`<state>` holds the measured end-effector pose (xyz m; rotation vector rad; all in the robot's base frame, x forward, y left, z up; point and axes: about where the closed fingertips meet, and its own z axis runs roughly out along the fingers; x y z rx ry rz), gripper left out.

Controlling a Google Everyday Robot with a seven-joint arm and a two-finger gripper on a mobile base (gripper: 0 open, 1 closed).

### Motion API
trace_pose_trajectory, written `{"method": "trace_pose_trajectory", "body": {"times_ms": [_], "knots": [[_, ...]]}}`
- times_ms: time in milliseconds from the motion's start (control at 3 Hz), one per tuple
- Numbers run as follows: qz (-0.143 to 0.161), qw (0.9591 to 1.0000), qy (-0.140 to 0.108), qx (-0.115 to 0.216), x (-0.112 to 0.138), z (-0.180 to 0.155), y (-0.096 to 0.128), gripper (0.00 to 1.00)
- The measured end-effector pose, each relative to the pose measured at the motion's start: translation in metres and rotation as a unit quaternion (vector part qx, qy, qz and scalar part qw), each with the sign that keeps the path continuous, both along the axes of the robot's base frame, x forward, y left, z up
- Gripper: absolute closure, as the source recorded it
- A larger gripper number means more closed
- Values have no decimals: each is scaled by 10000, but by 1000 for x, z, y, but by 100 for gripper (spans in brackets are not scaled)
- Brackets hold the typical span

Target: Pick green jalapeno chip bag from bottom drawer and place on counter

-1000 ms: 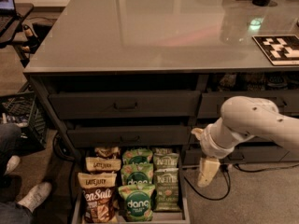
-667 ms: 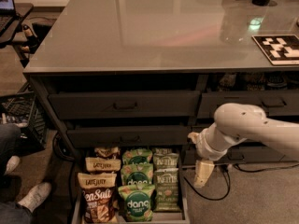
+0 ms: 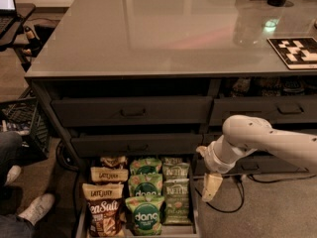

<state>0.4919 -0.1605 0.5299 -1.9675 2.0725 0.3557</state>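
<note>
Olive-green and crinkly, with pale Kettle lettering: the bag [image 3: 177,191], flat in the right-hand column of the drawer [image 3: 194,209] (one of three alike there, overlapping in a row from far to near). Shares the drawer with brighter dang bags [image 3: 146,213] in the middle column and tan Late July bags [image 3: 103,211] on the left. Lies with its long axis running far to near, same as the column.

Just right of the drawer's right wall, outside it and over the carpet [image 3: 257,212]: the gripper [image 3: 211,187], pointing down at the end of the pale arm [image 3: 267,139] stretched from the right. Fully open. Nothing seen in its grasp.

So, bag to the left of the gripper, close by, with only the drawer wall between. Probably calls for a short move left over that wall, then down, closing across the bag's short width rather than along its length. Worth minding the neighbouring dang bags, touching on the left. Afterwards, up and far to the counter [image 3: 163,29], well above the drawer.
</note>
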Motion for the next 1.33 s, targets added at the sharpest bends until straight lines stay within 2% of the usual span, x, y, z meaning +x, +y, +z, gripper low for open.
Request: {"method": "trace_pose_trajectory", "body": {"times_ms": [333,1000,1333], "knots": [[206,9997,-49,103,-4,-14,10,0],[435,9988,-32,221,12,-88,29,0],[365,9989,242,165,29,-154,30,0]]}}
